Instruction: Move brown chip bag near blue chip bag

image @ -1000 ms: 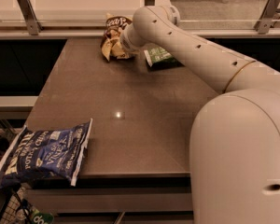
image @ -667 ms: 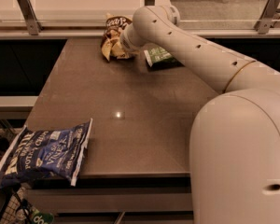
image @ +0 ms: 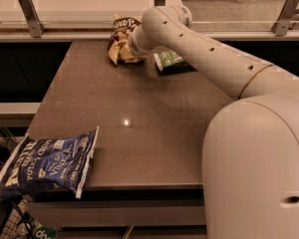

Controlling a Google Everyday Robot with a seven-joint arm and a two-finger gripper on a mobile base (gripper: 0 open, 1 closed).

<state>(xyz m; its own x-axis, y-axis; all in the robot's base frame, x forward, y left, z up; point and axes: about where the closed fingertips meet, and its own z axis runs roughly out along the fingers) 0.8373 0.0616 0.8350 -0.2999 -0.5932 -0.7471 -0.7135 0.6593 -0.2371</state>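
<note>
Finding: the gripper [image: 131,46] is at the far edge of the table [image: 139,108], hard against the brown chip bag [image: 119,38]. The end of the arm covers it, so though it is shut, I cannot tell whether it is pinching the bag. The bag stands crumpled directly in front of the gripper, its top lifted toward the glass rail beyond. The green bag [image: 170,61] lies just to the gripper's other side, under the forearm. The blue chip bag [image: 47,161] is well apart from the gripper, flat at the near corner of the table, with one end hanging past the edge.

Step in hand, as judged: securing the brown bag ahead of the carry; the move itself is not yet made.

Recommendations:
- Confirm a firm hold on the crinkled upper part before travelling — foil of this kind is likely to slip.
- Lift the bag off the surface rather than drag it, and draw away from the green bag so that it is not pulled along.
- Set down on the bare table beside the blue bag's inboard edge, not on top of it; the overhanging end could be tipped off by a nudge.

Arm pose: the arm [image: 204,49] reaches from the robot body [image: 259,168] diagonally across the table — long, bent, and low over the surface only at the gripper end, the wrist bending toward the brown bag.
</note>
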